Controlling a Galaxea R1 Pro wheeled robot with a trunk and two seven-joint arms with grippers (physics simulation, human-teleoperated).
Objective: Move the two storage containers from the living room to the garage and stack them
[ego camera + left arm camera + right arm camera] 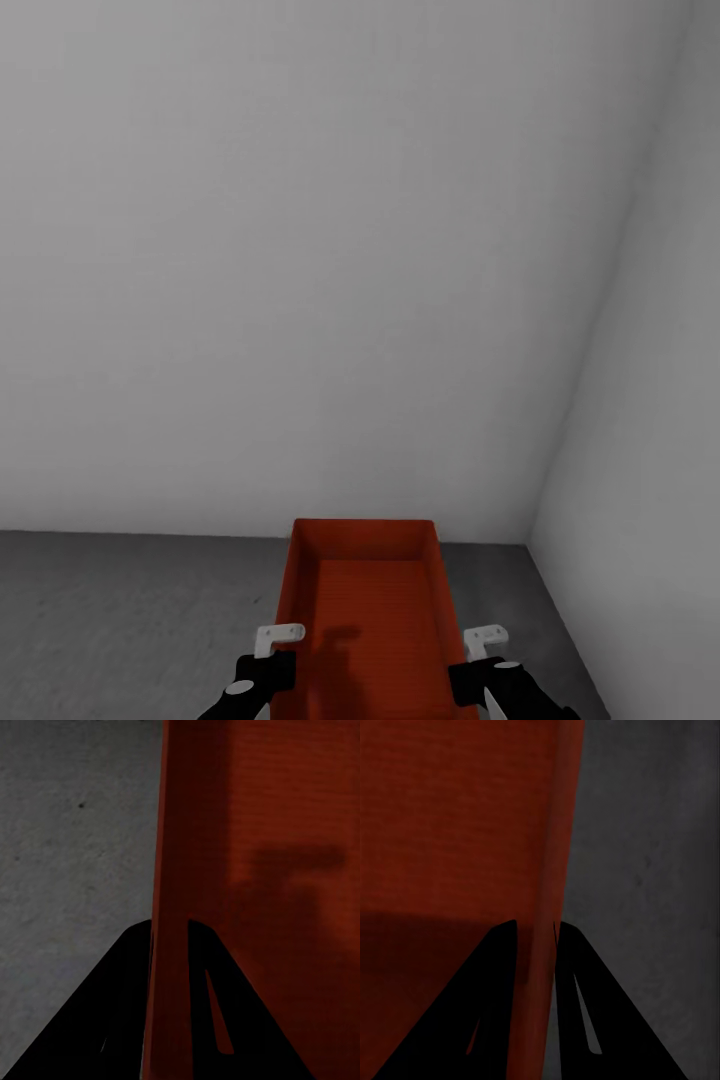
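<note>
Both grippers, left gripper and right gripper, pinch opposite walls of the storage container over the garage floor. It's probably still airborne; uneven release could tip it.

The storage container looks like matt red-orange plastic with a faintly ribbed bottom; the floor is rough, speckled grey concrete; the walls are smooth, matt white.

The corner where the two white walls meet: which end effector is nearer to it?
The right. The right end effector grips the storage container's right wall, on the side toward the corner. The left end effector clamps the opposite wall, farther away.
</note>
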